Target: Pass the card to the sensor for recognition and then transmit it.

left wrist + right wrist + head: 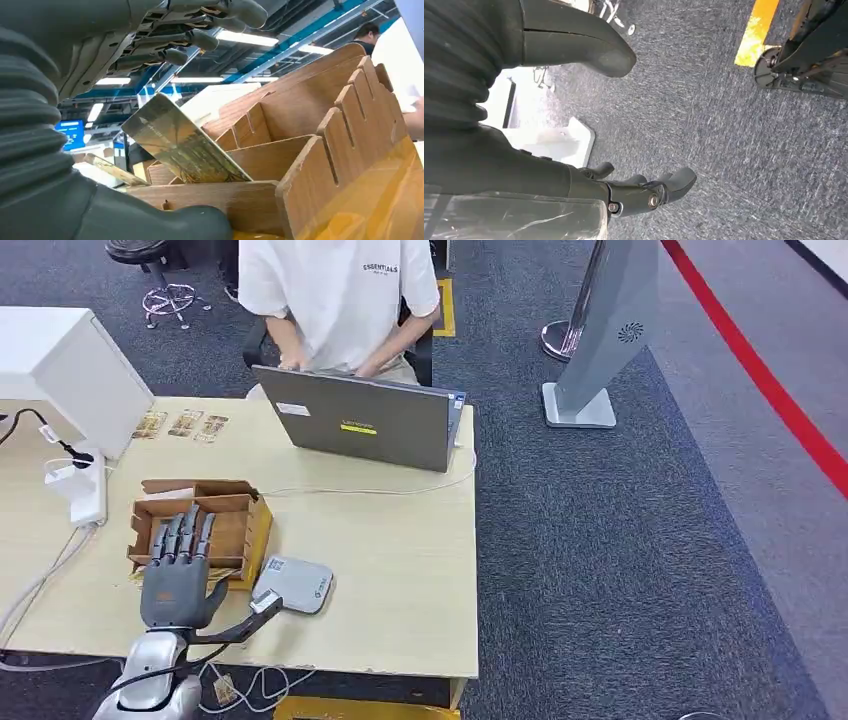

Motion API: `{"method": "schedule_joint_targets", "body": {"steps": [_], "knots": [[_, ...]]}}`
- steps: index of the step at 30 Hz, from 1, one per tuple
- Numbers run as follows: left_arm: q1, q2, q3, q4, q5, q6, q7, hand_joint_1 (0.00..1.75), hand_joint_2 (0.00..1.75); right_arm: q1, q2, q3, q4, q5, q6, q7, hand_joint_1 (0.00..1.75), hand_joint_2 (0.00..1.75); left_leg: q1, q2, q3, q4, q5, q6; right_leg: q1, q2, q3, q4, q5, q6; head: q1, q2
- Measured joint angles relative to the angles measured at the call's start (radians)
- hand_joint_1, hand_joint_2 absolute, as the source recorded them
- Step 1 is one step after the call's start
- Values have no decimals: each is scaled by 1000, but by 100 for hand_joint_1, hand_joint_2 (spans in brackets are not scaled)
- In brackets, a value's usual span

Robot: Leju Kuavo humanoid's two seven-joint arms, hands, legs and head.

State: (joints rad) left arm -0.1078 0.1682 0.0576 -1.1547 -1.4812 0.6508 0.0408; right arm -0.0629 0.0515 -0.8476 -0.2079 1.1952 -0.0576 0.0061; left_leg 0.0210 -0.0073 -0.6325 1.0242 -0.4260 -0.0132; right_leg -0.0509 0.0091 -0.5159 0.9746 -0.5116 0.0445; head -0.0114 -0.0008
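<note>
— Over the wooden card rack (200, 523), at seven o'clock on the desk (400, 570), the left hand (178, 575) is seen, fingers (186, 533) spread, nothing held.
— And the card (182, 145)?
— It is seen leaning tilted in a rack slot, beneath those fingers, apart from them. The grey sensor (293, 584) lies at four o'clock of the rack.
— The right hand (644, 192)?
— It is hung over carpet, fingers open, nothing held.

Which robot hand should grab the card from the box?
The left hand. It hovers right over the wooden card holder, and the left wrist view shows a card leaning just beneath its fingers. The right hand hangs over the carpet, away from the desk.
</note>
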Motion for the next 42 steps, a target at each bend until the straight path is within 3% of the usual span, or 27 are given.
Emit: {"method": "schedule_joint_targets", "body": {"steps": [16,32,39,40,42], "knots": [[-2,10,0,48,55,6,-54,175,175,0,-3,0,0,11,3,-3,0,175,0,0,0,0,0,0,0,0,0,0,0,0,0,0],[18,5,0,14,77,35,-80,175,175,0,-4,0,0,18,2,-3,0,175,0,0,0,0,0,0,0,0,0,0,0,0,0,0],[80,0,-34,-189,159,-72,-133,175,175,1,-5,-7,0,1,1,-3,0,175,0,0,0,0,0,0,0,0,0,0,0,0,0,0],[87,2,-42,-213,180,-96,-145,175,175,1,-5,-10,0,-3,1,-3,0,175,0,0,0,0,0,0,0,0,0,0,0,0,0,0],[114,22,-71,-317,248,-208,-166,175,175,2,-5,-23,0,-16,1,-3,0,175,0,1,0,0,0,0,0,1,-1,0,0,0,0,0]]}}
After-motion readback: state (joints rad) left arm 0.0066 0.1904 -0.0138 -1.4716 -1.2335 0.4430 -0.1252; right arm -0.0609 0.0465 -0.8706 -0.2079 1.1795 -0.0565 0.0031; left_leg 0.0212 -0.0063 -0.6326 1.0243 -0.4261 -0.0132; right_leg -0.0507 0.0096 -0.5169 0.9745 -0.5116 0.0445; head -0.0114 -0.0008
